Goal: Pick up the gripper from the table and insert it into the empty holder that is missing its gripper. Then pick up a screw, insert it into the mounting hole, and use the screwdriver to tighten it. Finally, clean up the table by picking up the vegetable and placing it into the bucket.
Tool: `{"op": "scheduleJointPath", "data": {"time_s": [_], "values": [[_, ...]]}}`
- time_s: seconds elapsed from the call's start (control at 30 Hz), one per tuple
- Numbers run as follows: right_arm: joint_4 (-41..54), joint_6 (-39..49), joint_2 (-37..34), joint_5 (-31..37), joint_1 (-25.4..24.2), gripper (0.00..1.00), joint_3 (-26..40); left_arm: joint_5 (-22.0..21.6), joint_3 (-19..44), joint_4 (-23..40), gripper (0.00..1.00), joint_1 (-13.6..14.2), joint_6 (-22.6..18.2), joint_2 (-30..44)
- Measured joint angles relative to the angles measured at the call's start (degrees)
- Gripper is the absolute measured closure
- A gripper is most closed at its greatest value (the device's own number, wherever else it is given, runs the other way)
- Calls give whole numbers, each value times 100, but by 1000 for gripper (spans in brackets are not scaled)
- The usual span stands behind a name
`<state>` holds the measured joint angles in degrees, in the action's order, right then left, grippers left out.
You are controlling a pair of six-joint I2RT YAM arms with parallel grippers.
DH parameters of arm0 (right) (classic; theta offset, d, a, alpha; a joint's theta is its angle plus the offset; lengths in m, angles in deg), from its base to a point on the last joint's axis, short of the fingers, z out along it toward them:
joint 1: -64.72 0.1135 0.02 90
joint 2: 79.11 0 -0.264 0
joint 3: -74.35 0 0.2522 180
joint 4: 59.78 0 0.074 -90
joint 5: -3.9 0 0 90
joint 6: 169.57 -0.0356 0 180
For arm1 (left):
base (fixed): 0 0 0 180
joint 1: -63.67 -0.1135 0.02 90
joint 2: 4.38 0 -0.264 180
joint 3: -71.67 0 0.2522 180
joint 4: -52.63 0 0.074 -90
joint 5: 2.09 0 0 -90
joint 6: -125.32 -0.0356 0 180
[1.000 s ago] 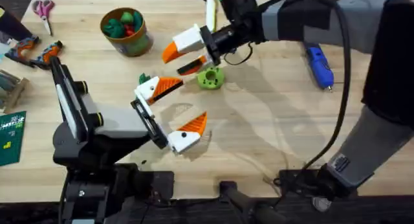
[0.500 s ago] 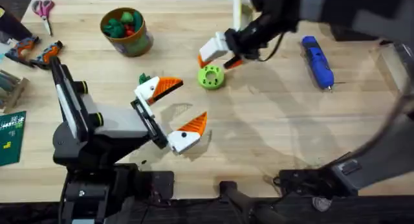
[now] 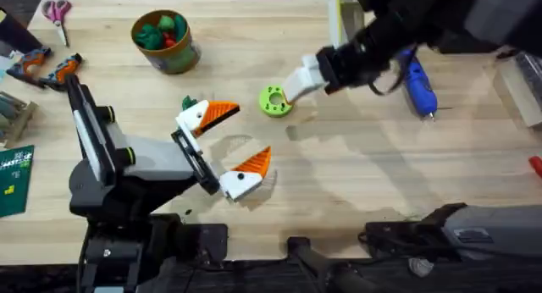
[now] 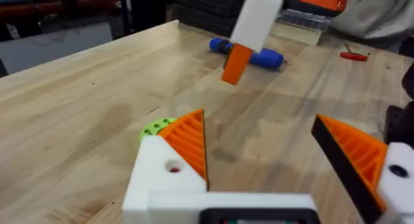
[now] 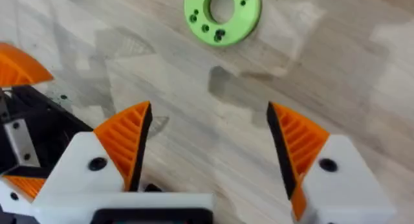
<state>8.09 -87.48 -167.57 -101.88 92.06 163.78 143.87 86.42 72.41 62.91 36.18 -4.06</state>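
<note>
1. The surface (image 3: 356, 191) is bare wood in the lower right of the overhead view.
2. My right end effector (image 3: 315, 73) is still in the top middle. It is now close to the green disc. I think reaching down to the table near the disc comes next.
3. My left end effector (image 3: 227, 142) has not moved. It sits in the middle left with its fingers apart and nothing in them.
4. The bucket (image 3: 165, 41) is in the upper left and holds toy vegetables.
5. The screwdriver lies flat on the surface. No one holds it.
6. The vegetable (image 3: 188, 102) lies just beside my left end effector. It is not in the bucket yet.
7. I cannot see a loose orange gripper or a screw.
8. The right wrist view shows what the overhead view hides: my right end effector (image 5: 207, 120) has its orange fingers (image 5: 126, 136) wide apart, with nothing in between.
9. The left wrist view shows both left pads (image 4: 189, 146) are on.
</note>
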Motion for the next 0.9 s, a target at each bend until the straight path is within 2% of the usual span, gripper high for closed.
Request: {"op": "scheduleJointPath", "data": {"time_s": [0.2,0.33,0.7,0.9], "values": [[-745,-426,919,438,190,8,-1120,0,0,0,16,0,0,0],[-1073,-415,1021,684,409,8,-1497,1,0,0,15,0,-2,-1],[-1754,511,845,1196,1218,8,-1553,0,0,0,16,0,0,0],[-1990,1012,641,1339,1296,8,-1551,0,0,0,15,0,-1,0]]}}
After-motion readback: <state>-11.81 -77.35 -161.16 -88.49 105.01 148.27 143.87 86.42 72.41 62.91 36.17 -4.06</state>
